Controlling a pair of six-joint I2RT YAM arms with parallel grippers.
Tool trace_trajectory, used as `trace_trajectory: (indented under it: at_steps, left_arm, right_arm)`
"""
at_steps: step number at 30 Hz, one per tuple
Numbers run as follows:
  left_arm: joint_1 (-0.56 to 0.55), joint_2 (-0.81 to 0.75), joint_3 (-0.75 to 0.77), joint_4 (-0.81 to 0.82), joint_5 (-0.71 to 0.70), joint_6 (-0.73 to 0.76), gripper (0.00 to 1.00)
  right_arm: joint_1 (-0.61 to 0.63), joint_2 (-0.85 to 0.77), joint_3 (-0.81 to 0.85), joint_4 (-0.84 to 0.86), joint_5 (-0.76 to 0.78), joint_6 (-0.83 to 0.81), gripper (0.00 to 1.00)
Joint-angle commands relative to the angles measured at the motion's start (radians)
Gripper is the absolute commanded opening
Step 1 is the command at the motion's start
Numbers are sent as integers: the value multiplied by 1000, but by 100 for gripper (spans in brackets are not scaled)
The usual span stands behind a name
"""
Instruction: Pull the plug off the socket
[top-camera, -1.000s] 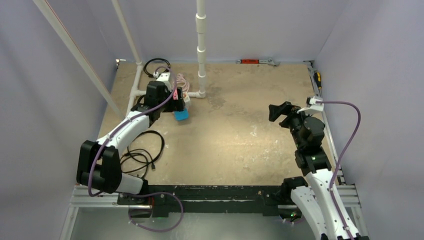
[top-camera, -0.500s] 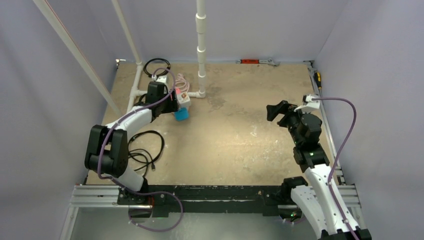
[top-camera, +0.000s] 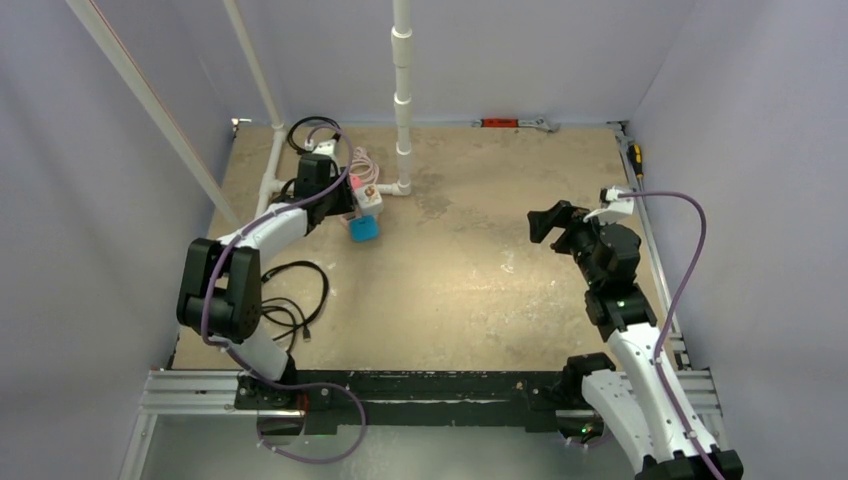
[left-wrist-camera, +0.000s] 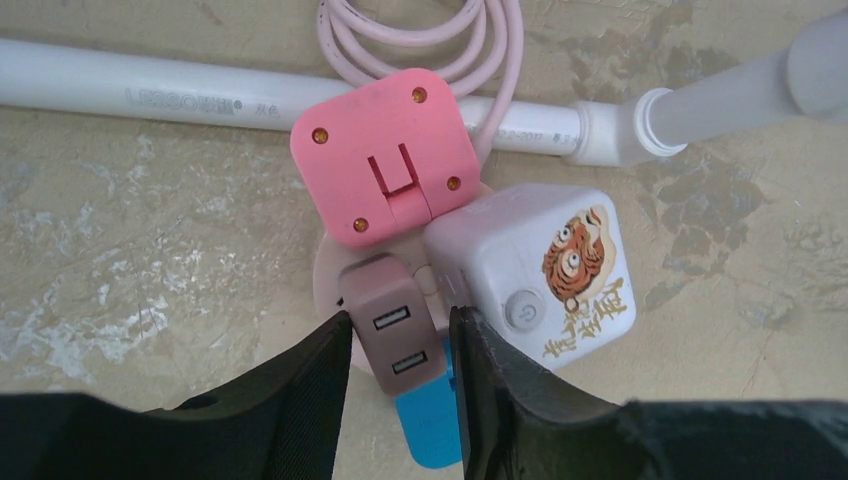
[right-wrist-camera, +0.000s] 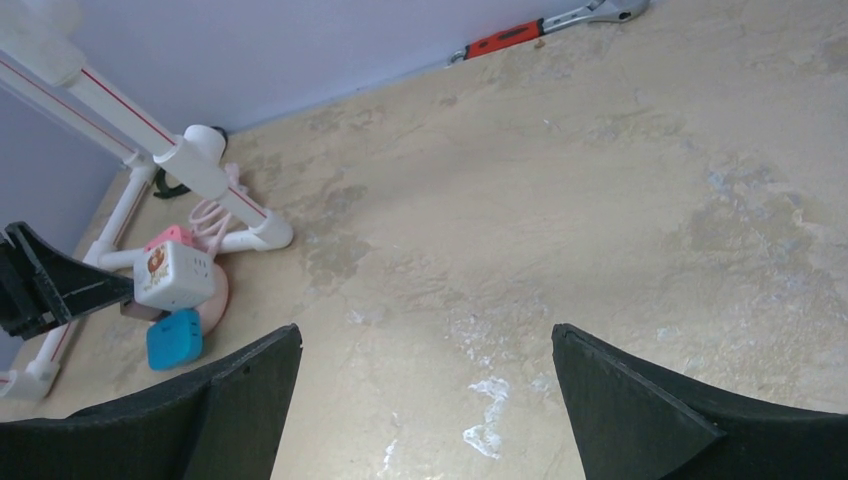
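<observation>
The left gripper is narrowed onto the brown plug, pads against its two long sides, at the far left of the table beside the white pipe. The plug seems to stand out of the socket, a pale round disc, toward the wrist, so the pull likely runs straight back along the fingers. The right gripper hangs wide and empty, well apart.

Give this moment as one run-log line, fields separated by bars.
left gripper: jaws flank brown USB plug on socket, contact unclear | right gripper: open, empty
</observation>
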Motion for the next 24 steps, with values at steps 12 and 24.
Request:
trace_trajectory:
  at_steps: [12,24]
  left_arm:
    - [-17,95,107,-31,-16,45,25]
    - [-116,59,98,-166,11,117,8]
  right_arm:
    - [-2,33,4,44,-37,-20,99]
    - [-2,72,67,-77,-31,-51,99]
